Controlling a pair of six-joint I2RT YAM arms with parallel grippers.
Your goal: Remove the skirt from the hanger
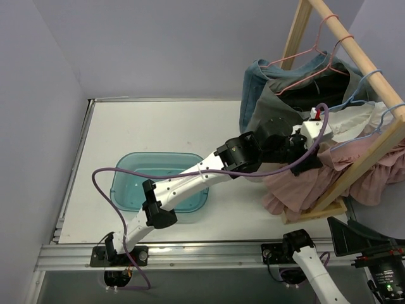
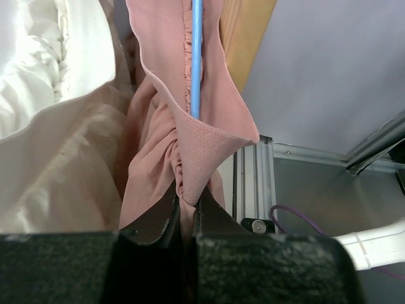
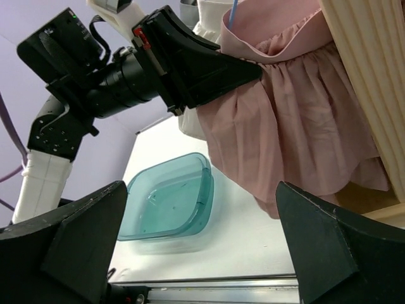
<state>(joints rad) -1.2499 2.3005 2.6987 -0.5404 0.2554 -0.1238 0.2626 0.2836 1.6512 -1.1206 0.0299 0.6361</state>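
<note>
Left hand (image 2: 188, 206) pinches skirt (image 2: 209, 139) edge, wooden post (image 2: 245, 35) just beside.

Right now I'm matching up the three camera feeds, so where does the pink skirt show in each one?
Top external: pink skirt at right, hanging below the wooden rack.
Left wrist: centre, its waistband pinched between the left fingers.
Right wrist: upper right.
Shared landmark: the wooden rack, top centre in the left wrist view, right edge in the right wrist view.
</note>
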